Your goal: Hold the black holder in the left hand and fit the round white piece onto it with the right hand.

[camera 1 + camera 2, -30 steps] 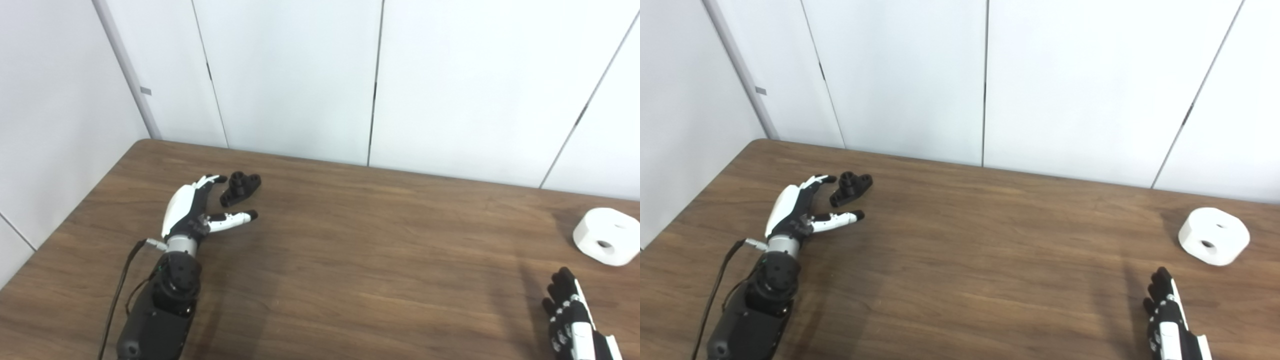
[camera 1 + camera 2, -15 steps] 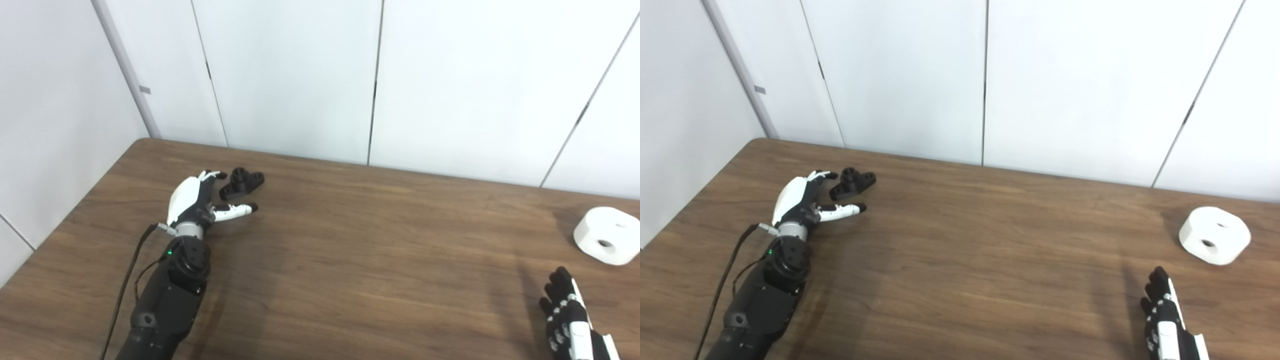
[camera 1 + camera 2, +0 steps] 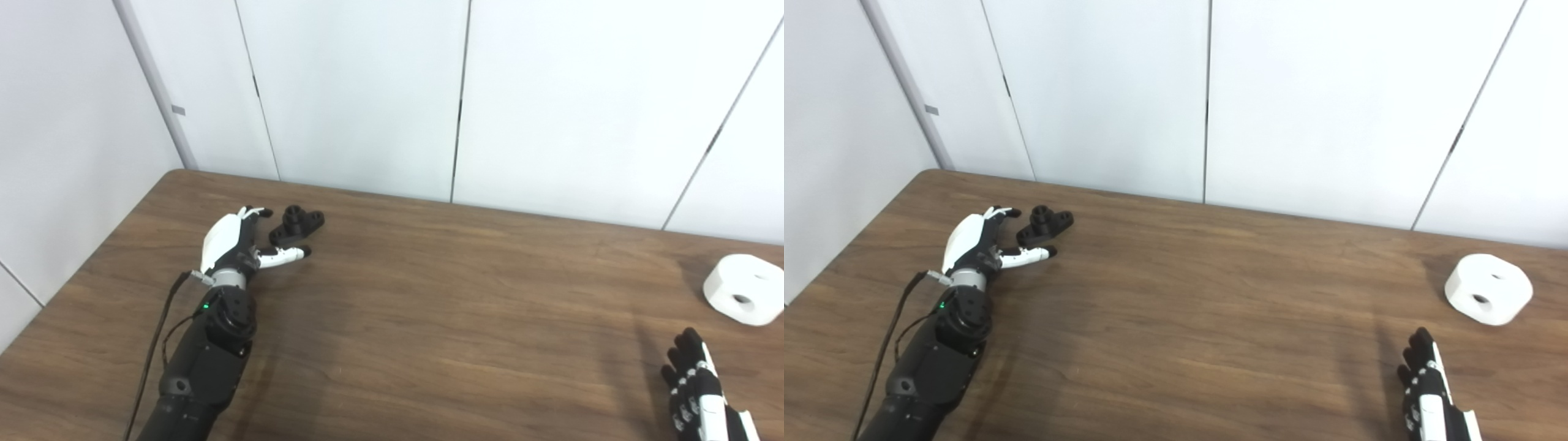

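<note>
Black holder (image 3: pixel 296 225) lies between open left robot hand (image 3: pixel 236 246) fingers.

Two head cameras side by side, both looking down and forward over brown surface (image 3: pixel 429 306) toward white wall panels (image 3: pixel 1304 110). Medium distance. Both share nearly whole scene; right eye view shifted slightly, things appear more to left. Arms enter from bottom edge.

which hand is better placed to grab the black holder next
Left. The left hand is open right beside the black holder, fingers on either side of it. The right hand sits far across the table, near the white piece.
</note>
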You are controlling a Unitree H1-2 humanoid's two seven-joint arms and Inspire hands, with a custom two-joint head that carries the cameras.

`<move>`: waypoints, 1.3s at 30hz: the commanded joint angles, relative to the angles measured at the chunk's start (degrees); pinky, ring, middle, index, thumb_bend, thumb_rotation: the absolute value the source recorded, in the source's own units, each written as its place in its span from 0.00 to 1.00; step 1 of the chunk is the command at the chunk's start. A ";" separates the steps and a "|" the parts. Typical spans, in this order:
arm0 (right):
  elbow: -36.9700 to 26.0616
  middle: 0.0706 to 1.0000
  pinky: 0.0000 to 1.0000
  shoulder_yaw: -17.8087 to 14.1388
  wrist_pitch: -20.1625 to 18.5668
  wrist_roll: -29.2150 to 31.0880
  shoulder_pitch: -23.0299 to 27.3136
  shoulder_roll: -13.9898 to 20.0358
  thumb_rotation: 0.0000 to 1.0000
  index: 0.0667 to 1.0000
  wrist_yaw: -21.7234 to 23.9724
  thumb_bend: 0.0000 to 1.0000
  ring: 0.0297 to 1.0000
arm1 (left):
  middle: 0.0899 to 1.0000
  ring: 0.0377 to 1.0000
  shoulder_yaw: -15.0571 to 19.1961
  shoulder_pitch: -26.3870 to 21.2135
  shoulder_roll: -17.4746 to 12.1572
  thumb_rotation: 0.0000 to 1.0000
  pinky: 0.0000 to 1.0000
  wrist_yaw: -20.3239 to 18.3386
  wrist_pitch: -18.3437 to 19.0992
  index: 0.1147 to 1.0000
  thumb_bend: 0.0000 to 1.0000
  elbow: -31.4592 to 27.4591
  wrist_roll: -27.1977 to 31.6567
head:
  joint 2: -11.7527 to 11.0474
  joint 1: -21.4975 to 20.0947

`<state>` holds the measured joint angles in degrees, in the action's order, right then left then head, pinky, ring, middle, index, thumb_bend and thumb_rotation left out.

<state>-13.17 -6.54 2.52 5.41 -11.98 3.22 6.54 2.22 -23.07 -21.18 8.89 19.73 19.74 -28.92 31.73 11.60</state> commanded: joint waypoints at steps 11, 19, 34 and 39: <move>-1.71 1.00 1.00 0.46 1.22 -0.75 -4.38 0.29 0.97 0.98 -0.29 0.40 1.00 | 0.95 1.00 -1.78 -6.93 -3.81 0.35 1.00 -2.90 0.51 0.77 0.90 3.17 1.52 | 0.00 -0.43; -1.99 0.99 1.00 0.56 1.21 -1.28 -4.50 0.13 0.96 0.98 -0.42 0.40 1.00 | 0.95 1.00 -4.17 -9.42 -4.81 0.38 1.00 -4.47 1.94 0.75 0.91 6.01 0.95 | 0.03 -0.57; -2.40 0.99 1.00 0.56 0.95 -1.29 -4.73 0.05 0.96 0.98 -0.43 0.40 1.00 | 0.95 1.00 -8.85 -11.28 -6.64 0.31 1.00 -2.95 1.18 0.69 0.90 9.19 -1.85 | 0.16 -0.43; -2.19 1.00 1.00 0.53 1.06 -1.15 -4.76 0.24 0.97 0.99 -0.24 0.39 1.00 | 0.95 1.00 -9.70 -10.73 -7.18 0.28 1.00 -2.96 1.61 0.66 0.89 8.42 -3.12 | 0.29 -0.21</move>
<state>-13.49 -6.38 2.43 3.83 -12.16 3.22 6.46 -7.24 -31.50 -26.13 4.77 21.54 29.58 -30.62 31.99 11.34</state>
